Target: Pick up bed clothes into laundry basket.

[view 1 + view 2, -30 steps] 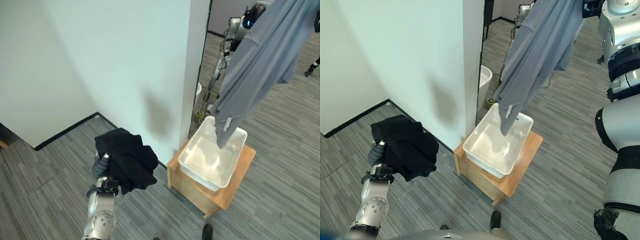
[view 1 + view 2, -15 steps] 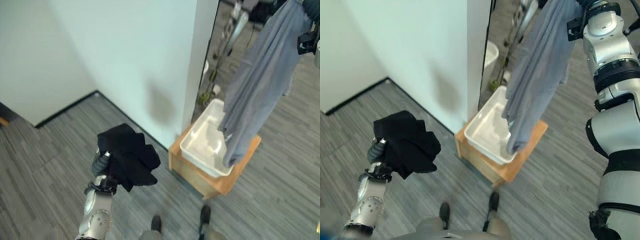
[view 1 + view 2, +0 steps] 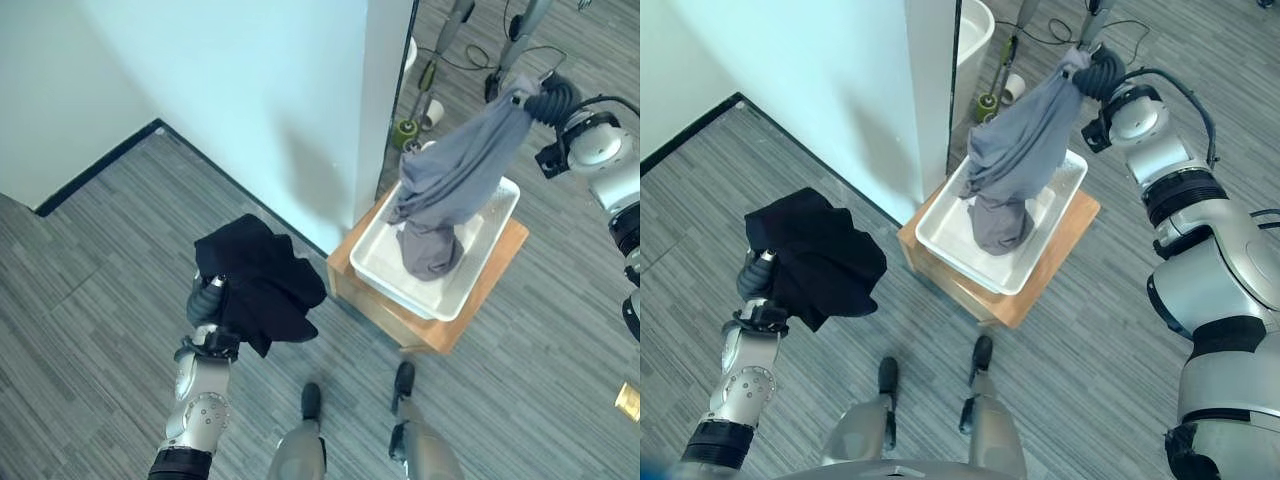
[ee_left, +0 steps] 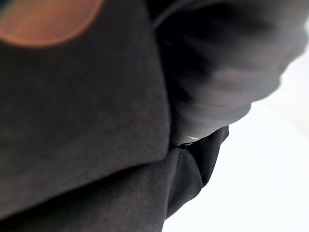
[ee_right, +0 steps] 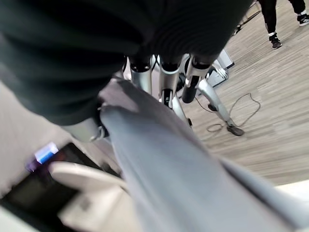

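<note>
A bunched black garment hangs off the floor at the lower left, and my left hand is shut on it. Close up in the left wrist view there is black cloth. At the upper right my right hand is shut on the top of a grey garment. The grey cloth slants down from that hand, and its lower part lies heaped inside the white laundry basket. In the right wrist view the grey cloth runs out from under the fingers.
The basket stands on a low wooden stool against the corner of a white wall. Beyond the corner are a white round bin, another robot's legs, cables on the floor and, in the right wrist view, a person's legs.
My right hand has come down, so the grey garment that hung high over the basket now lies partly heaped in it. The camera has shifted. The left hand still holds the black garment.
</note>
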Controlling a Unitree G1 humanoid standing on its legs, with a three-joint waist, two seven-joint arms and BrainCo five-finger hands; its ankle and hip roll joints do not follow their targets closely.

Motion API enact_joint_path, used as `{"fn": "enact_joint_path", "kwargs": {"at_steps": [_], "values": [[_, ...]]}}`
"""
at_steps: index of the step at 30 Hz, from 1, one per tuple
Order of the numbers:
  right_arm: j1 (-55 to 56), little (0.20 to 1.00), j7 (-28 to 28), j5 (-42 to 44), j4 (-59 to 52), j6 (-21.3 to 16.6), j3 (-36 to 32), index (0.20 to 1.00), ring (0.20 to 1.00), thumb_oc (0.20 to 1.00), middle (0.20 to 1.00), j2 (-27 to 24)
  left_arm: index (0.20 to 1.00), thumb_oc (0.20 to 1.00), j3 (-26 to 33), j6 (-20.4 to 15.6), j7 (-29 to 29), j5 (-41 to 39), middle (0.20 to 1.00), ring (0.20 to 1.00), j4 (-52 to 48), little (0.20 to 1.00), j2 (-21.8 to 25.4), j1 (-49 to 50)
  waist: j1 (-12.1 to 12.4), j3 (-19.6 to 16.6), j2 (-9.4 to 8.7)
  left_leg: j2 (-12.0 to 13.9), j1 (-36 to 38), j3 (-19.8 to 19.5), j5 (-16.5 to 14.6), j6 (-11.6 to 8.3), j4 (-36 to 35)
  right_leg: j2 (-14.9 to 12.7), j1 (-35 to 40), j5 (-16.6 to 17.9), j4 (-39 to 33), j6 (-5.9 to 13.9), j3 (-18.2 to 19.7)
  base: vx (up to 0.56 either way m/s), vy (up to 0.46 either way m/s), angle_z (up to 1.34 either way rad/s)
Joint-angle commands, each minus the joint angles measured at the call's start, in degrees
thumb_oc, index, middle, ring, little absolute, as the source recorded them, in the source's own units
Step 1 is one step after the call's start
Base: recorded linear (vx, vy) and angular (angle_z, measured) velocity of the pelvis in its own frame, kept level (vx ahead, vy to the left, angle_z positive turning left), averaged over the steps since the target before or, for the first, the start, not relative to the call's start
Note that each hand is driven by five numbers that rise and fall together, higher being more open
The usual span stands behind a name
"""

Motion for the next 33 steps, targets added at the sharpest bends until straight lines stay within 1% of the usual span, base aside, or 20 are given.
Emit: {"fn": "enact_joint_path", "kwargs": {"at_steps": [1,2,4,5,8,9,14,16,19,20,21,22,24,25,26,28,29,30,32,33], "values": [[-9.9,1.0,-0.2,-18.1,3.4,-0.5,7.5,1.0,1.0,1.0,1.0,-3.2,0.2,0.2,0.5,-2.9,-3.1,1.1,0.2,0.2,-8.5,0.2,3.4,0.0,1.0,0.7,0.47,1.1,-3.3,-2.6,6.4,-1.38,-3.1,-1.3,8.4,-7.6,0.8,3.17,-2.7,0.0,0.0,0.0],[-9.8,1.0,-0.4,-22.8,4.3,-0.1,8.5,1.0,1.0,1.0,1.0,-3.2,0.2,0.2,0.5,-3.0,-3.4,1.0,0.2,0.2,-8.4,0.2,3.4,-0.3,1.1,0.8,0.54,1.1,-3.3,-2.7,6.4,-1.38,-3.1,-1.4,8.4,-7.6,0.8,3.2,-2.7,0.0,0.0,0.0],[-10.8,1.0,-0.5,-32.1,0.5,-0.3,11.9,1.0,1.0,1.0,1.0,-4.6,0.2,0.2,0.8,-3.4,-3.7,0.8,0.2,0.2,-8.0,0.2,3.3,-0.9,1.2,0.8,0.64,1.0,-3.4,-2.8,6.4,-1.38,-3.1,-1.5,8.3,-7.7,0.8,3.25,-2.8,0.0,0.0,0.0],[-10.3,1.0,-1.2,-34.7,-4.6,-1.3,10.9,1.0,1.0,1.0,1.0,-7.4,0.2,0.2,1.5,-4.3,-3.6,0.7,0.2,0.2,-7.7,0.2,2.9,-1.8,1.1,0.8,0.69,0.9,-3.6,-2.9,6.3,-1.38,-3.1,-1.6,8.1,-7.6,0.8,3.41,-2.8,0.0,0.0,0.0],[-10.3,1.0,0.2,-31.6,-7.1,-2.3,10.5,1.0,1.0,1.0,1.0,-9.9,0.2,0.2,1.6,-5.2,-3.4,0.5,0.2,0.2,-7.2,0.2,2.4,-2.6,1.0,0.8,0.51,0.9,-3.6,-3.0,6.3,-1.34,-3.1,-1.7,8.2,-7.7,0.8,3.5,-3.0,0.0,0.0,0.0],[-11.8,1.0,2.4,-30.2,-8.2,-3.0,13.5,1.0,1.0,1.0,1.0,-11.6,0.2,0.2,1.5,-5.1,-3.5,0.4,0.2,0.2,-6.7,0.2,2.5,-2.8,0.9,0.7,0.13,0.9,-3.5,-2.9,6.3,-1.38,-3.1,-1.7,8.4,-7.7,0.8,3.57,-3.1,0.0,0.0,0.0],[-14.9,1.0,3.7,-27.2,-10.2,-3.9,18.0,1.0,1.0,1.0,1.0,-14.8,0.2,0.2,1.0,-5.0,-4.3,0.2,0.2,0.2,-7.1,0.2,3.1,-2.6,0.6,0.5,-0.13,0.9,-3.1,-2.9,6.1,-1.43,-3.1,-1.8,8.7,-7.8,0.8,3.71,-3.3,0.0,0.0,0.0],[-15.6,1.0,4.3,-24.3,-14.0,-4.6,18.3,1.0,1.0,1.0,1.0,-17.3,0.2,0.2,1.0,-5.1,-4.8,0.2,0.2,0.2,-7.1,0.2,3.7,-3.0,0.1,0.3,-0.31,1.0,-2.7,-2.7,6.0,-1.46,-3.1,-1.9,8.8,-7.7,0.8,3.77,-3.1,0.0,0.0,0.0],[-16.2,1.0,4.5,-23.6,-14.3,-4.7,19.1,1.0,1.0,1.0,1.0,-18.6,0.2,0.2,1.0,-5.2,-5.0,0.2,0.2,0.2,-6.8,0.2,4.0,-3.4,0.0,0.1,-0.33,1.0,-2.5,-2.6,5.9,-1.48,-3.1,-2.0,9.0,-7.8,0.8,3.81,-3.1,0.0,-0.001,-0.03],[-16.6,1.0,4.6,-24.1,-15.0,-4.8,19.9,1.0,1.0,1.0,1.0,-19.3,0.2,0.2,1.0,-5.1,-5.1,0.3,0.2,0.2,-6.7,0.2,4.3,-3.5,-0.1,0.0,-0.38,1.0,-2.3,-2.4,5.9,-1.51,-3.1,-2.0,9.1,-7.7,0.8,3.85,-3.0,0.0,0.013,-0.04],[-16.5,1.0,4.9,-25.1,-20.2,-5.3,20.2,1.0,1.0,1.0,1.0,-20.9,0.2,0.2,1.1,-5.1,-5.0,1.5,0.2,0.2,-6.7,0.2,5.3,-3.9,-0.6,-0.3,-0.22,1.1,-1.9,-2.0,5.7,-1.59,-3.1,-2.1,9.2,-7.7,0.8,3.93,-2.6,0.0,0.0,0.0],[-16.4,1.0,4.9,-25.1,-20.3,-5.2,20.1,1.0,1.0,1.0,1.0,-21.0,0.2,0.2,1.0,-5.1,-5.0,1.6,0.2,0.2,-6.6,0.2,5.4,-4.0,-0.6,-0.2,-0.25,1.1,-1.9,-2.0,5.7,-1.59,-3.1,-2.1,9.2,-7.7,0.8,3.93,-2.6,0.0,0.0,0.0],[-14.6,1.0,5.2,-25.1,-26.0,-5.7,18.4,1.0,1.0,1.0,1.0,-22.7,0.2,0.2,0.5,-4.6,-5.1,4.3,0.2,0.2,-6.6,0.2,8.7,-4.6,-1.1,-0.7,0.17,1.1,-1.4,-1.6,5.5,-1.59,-3.1,-2.1,9.4,-7.6,0.8,4.03,-2.2,0.0,0.008,-0.04],[-14.5,1.0,5.2,-25.1,-26.1,-5.7,18.2,1.0,1.0,1.0,1.0,-22.7,0.2,0.2,0.5,-4.6,-5.1,4.3,0.2,0.2,-6.6,0.2,8.7,-4.6,-1.0,-0.7,0.13,1.1,-1.4,-1.6,5.5,-1.59,-3.1,-2.1,9.4,-7.6,0.8,4.03,-2.2,0.03,0.026,-0.14],[-9.0,1.0,4.8,-21.7,-30.8,-6.0,12.9,1.0,1.0,1.0,1.0,-25.0,0.2,0.2,0.0,-4.1,-5.1,7.4,0.2,0.2,-8.2,0.2,14.0,-5.6,-1.7,-1.2,1.17,1.2,-0.3,-1.3,5.1,-1.54,-3.1,-2.1,10.3,-7.8,0.8,4.17,-2.1,0.04,0.023,-0.22],[9.9,1.0,6.3,-15.4,-43.0,-6.7,-3.8,1.0,1.0,1.0,1.0,-28.4,0.2,0.2,-0.6,-3.1,-6.3,8.3,0.2,0.2,-10.1,0.2,21.8,-9.4,-3.9,-3.2,2.86,0.9,1.3,-1.1,4.6,-1.3,-3.1,-2.6,11.7,-8.0,0.8,4.5,-2.4,0.02,0.017,-0.05],[12.0,1.0,6.4,-15.6,-43.6,-6.6,-5.9,1.0,1.0,1.0,1.0,-28.6,0.2,0.2,-1.1,-3.1,-6.3,8.3,0.2,0.2,-10.1,0.2,22.4,-9.7,-3.5,-3.1,2.37,0.8,1.3,-1.1,4.6,-1.3,-3.1,-2.6,11.8,-8.0,0.8,4.51,-2.4,0.03,0.016,0.11],[21.3,1.0,7.0,-12.9,-46.6,-7.2,-13.5,1.0,1.0,1.0,1.0,-29.2,0.2,0.2,-1.5,-2.9,-6.8,8.1,0.2,0.2,-10.8,0.2,24.5,-11.0,-4.5,-3.7,3.18,0.8,2.0,-1.1,4.2,-1.28,-3.1,-2.9,12.6,-8.3,0.8,4.68,-2.6,0.04,0.009,0.04],[31.8,1.0,7.8,-10.4,-49.0,-7.6,-21.7,1.0,1.0,1.0,1.0,-29.3,0.2,0.2,-2.4,-2.5,-7.5,8.0,0.2,0.2,-11.2,0.2,26.8,-12.5,-5.9,-4.8,4.17,0.6,2.8,-0.9,3.9,-1.18,-3.1,-3.1,13.4,-8.4,0.8,4.86,-2.6,0.04,0.006,0.11],[38.5,1.0,7.9,-9.3,-50.2,-7.7,-27.7,1.0,1.0,1.0,1.0,-29.6,0.2,0.2,-3.5,-2.5,-7.6,8.2,0.2,0.2,-11.2,0.2,28.2,-13.6,-6.1,-5.2,4.15,0.5,3.2,-0.9,3.8,-1.18,-3.1,-3.2,13.7,-8.6,0.8,4.94,-2.7,0.04,0.007,0.08]]}}
